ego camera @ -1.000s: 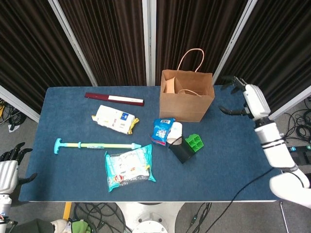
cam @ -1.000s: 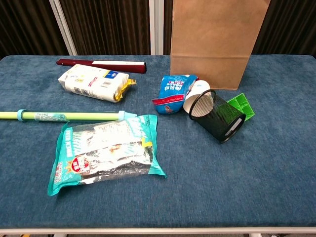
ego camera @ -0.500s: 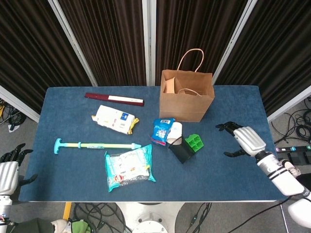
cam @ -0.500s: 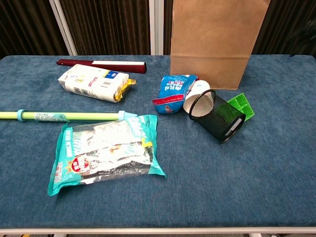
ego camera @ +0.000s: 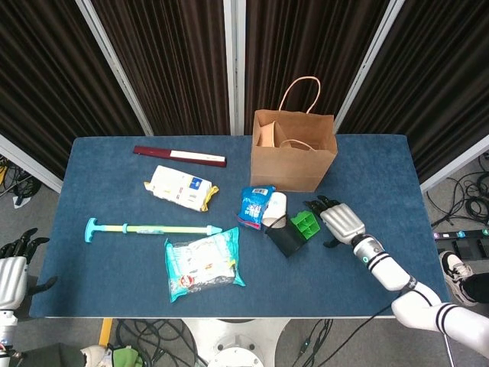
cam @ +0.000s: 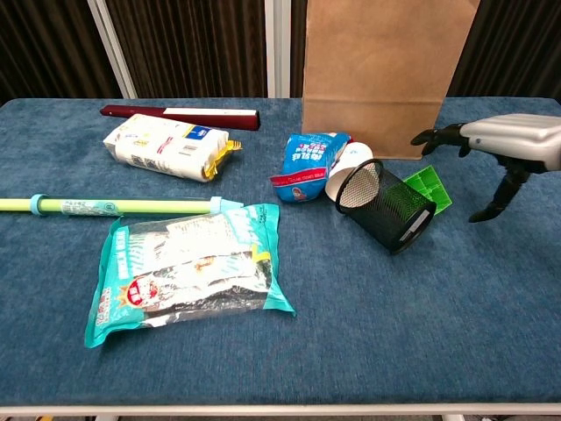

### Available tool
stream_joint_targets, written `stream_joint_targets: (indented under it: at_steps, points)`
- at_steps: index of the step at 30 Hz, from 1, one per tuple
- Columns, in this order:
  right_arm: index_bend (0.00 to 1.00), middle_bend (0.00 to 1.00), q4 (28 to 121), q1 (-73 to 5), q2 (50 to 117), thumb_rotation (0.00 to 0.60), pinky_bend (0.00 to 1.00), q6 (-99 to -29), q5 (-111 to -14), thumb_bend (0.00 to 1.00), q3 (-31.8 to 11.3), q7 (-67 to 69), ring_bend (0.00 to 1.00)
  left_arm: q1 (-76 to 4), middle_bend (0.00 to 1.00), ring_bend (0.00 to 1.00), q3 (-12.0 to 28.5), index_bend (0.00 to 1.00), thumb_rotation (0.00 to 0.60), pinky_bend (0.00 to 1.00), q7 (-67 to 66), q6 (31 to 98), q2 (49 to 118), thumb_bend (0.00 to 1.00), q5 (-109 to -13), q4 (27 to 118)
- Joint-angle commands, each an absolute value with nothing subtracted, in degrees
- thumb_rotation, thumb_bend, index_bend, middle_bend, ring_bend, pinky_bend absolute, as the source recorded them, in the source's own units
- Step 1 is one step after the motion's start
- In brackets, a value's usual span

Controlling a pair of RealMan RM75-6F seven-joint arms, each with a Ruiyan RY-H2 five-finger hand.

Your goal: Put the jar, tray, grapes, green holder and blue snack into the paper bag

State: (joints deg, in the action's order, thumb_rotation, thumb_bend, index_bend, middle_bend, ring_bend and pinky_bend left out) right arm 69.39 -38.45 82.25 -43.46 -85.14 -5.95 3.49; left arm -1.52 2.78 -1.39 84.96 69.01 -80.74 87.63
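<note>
The brown paper bag (ego camera: 294, 157) (cam: 386, 70) stands upright and open at the table's back centre. In front of it lie the blue snack (ego camera: 254, 205) (cam: 307, 164) and a white jar (ego camera: 276, 206) (cam: 349, 167) on its side. The green holder (ego camera: 306, 223) (cam: 429, 187) lies against a tipped black mesh cup (ego camera: 284, 240) (cam: 386, 206). My right hand (ego camera: 338, 221) (cam: 501, 145) hovers just right of the green holder, fingers spread, holding nothing. My left hand (ego camera: 11, 267) hangs off the table's left front corner, empty, fingers apart.
On the left half lie a dark red flat box (ego camera: 179, 156), a white and yellow packet (ego camera: 179, 187), a long teal and green stick (ego camera: 153, 228) and a teal wipes pack (ego camera: 202, 262). Bare blue cloth shows at the front right (ego camera: 367, 290).
My right hand dropped from high beside the bag to the table's right side, then swung left to the green holder. The objects and the left hand stayed put.
</note>
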Motion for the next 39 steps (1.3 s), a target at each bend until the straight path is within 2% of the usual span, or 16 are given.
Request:
stream_joint_targets:
  at_steps: [1, 6, 14, 18, 24, 30, 35, 39]
  points:
    - [0.0, 0.12, 67.6, -39.6, 84.39, 0.6, 0.21, -43.0, -84.16, 0.0, -5.98, 2.39, 0.0, -1.44, 0.24, 0.24, 2.72, 0.32, 0.6, 0.23, -1.26, 84.92, 69.08, 0.09, -80.66, 87.51]
    - [0.05, 0.14, 65.3, -40.23, 86.58, 0.6, 0.21, -43.27, -83.85, 0.04, -5.42, 1.67, 0.0, -1.39, 0.24, 0.23, 2.71, 0.32, 0.6, 0.22, -0.91, 84.75, 69.3, 0.09, -80.51, 87.09]
    - [0.23, 0.18, 62.78, -40.65, 88.84, 0.6, 0.21, -44.41, -83.58, 0.11, -4.96, 2.46, 0.01, -1.44, 0.24, 0.24, 2.72, 0.32, 0.6, 0.23, 0.0, 84.46, 69.84, 0.1, -80.52, 85.93]
    - [0.28, 0.22, 61.93, -40.94, 89.72, 0.6, 0.21, -44.8, -83.49, 0.14, -4.74, 2.34, 0.01, -1.56, 0.24, 0.23, 2.84, 0.32, 0.6, 0.23, 0.12, 84.23, 70.04, 0.09, -80.36, 85.73]
    - [0.39, 0.31, 60.77, -40.79, 91.05, 0.6, 0.26, -47.11, -83.61, 0.26, -4.82, 1.95, 0.1, -1.32, 0.24, 0.24, 2.81, 0.32, 0.6, 0.23, 0.63, 84.36, 70.29, 0.1, -80.26, 85.24]
    - [0.48, 0.4, 60.8, -40.48, 90.56, 0.6, 0.3, -48.75, -83.82, 0.32, -4.7, 3.0, 0.15, -1.35, 0.24, 0.24, 2.77, 0.32, 0.6, 0.23, 0.9, 84.26, 70.44, 0.1, -80.41, 84.89]
    - [0.48, 0.4, 65.42, -39.66, 86.92, 0.6, 0.3, -53.16, -85.89, 0.32, -4.68, 4.17, 0.15, -1.19, 0.24, 0.23, 2.87, 0.32, 0.6, 0.23, 1.05, 84.74, 70.21, 0.09, -80.58, 84.99]
    - [0.48, 0.4, 76.35, -37.86, 78.59, 0.6, 0.3, -61.79, -89.87, 0.32, -5.63, 5.61, 0.15, -1.21, 0.24, 0.24, 2.97, 0.32, 0.6, 0.23, 0.76, 84.72, 69.87, 0.09, -80.5, 85.2]
